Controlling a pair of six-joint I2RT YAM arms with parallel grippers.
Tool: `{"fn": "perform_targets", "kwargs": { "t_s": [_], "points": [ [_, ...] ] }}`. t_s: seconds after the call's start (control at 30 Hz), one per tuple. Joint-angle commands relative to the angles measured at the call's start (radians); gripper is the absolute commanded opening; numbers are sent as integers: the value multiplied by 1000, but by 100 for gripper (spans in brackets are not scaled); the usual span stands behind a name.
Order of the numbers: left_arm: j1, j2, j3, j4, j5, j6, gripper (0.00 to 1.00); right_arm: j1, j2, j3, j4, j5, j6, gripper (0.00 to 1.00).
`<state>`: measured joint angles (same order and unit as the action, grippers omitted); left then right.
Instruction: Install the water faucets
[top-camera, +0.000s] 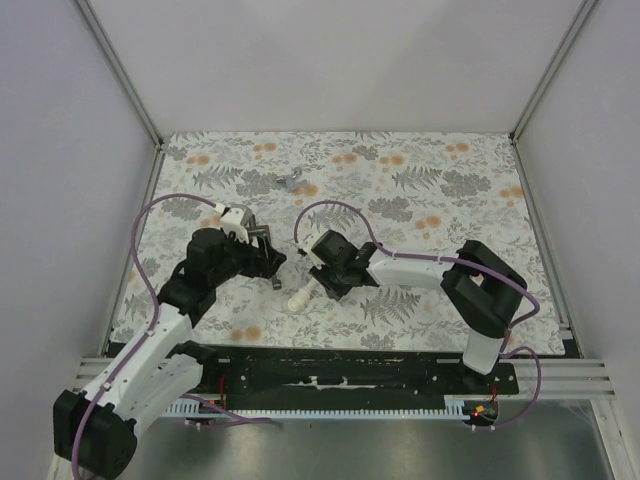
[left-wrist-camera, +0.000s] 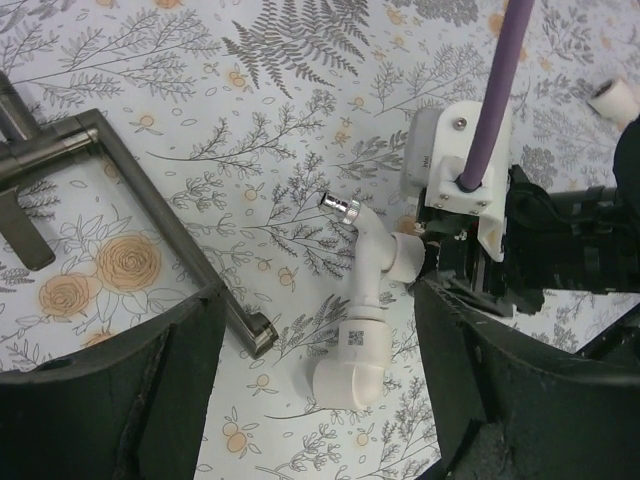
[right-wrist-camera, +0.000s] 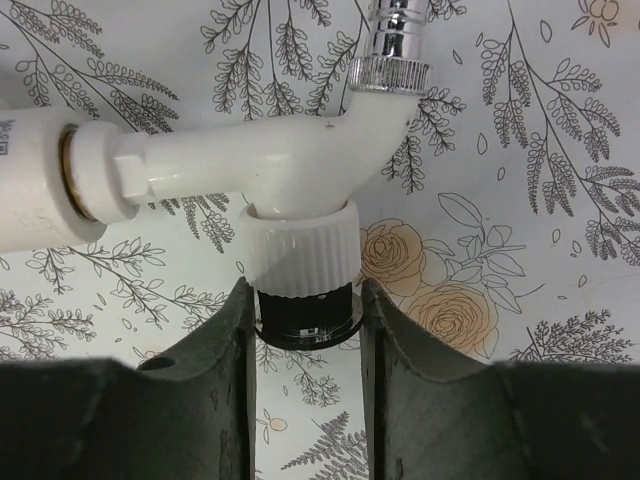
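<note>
A white water faucet with a bent body and a silvery threaded end lies on the floral mat; it also shows in the top view. My right gripper is shut on its black knob below the ribbed white cap, and the white body runs to the left. My right gripper also shows in the top view. My left gripper is open and well above the mat, with the faucet's thick end in view below between its fingers. It also shows in the top view. A second white piece shows at the upper right edge.
A dark T-shaped metal tool lies on the mat just left of the faucet, under my left gripper. A small grey metal piece lies further back on the mat. White walls with metal posts close in the mat's sides and back.
</note>
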<state>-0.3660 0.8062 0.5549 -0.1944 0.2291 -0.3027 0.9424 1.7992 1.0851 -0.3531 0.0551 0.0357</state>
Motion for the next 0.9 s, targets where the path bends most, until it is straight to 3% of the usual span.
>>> {"fn": "perform_targets", "kwargs": {
  "t_s": [0.0, 0.07, 0.1, 0.4, 0.57, 0.7, 0.87],
  "points": [
    [-11, -16, -29, 107, 108, 132, 80, -4, -38, 53, -19, 31, 16, 20],
    [-33, -13, -33, 119, 145, 177, 80, -13, -72, 79, -76, 38, 21, 2],
    [-46, -10, -38, 125, 163, 197, 80, -19, -90, 93, -105, 41, 23, 0],
    [-165, 31, -43, 190, 248, 373, 81, -79, -245, 239, -337, -20, 55, 0],
    [-281, 53, -78, 298, 95, 415, 82, -91, -285, 292, -400, -32, 108, 0],
    [-316, 42, -151, 488, -40, 338, 82, -100, -317, 321, -420, -32, 145, 0],
    [-390, 56, -205, 607, -178, 396, 82, -120, -354, 358, -449, -52, 190, 0]
  ]
}}
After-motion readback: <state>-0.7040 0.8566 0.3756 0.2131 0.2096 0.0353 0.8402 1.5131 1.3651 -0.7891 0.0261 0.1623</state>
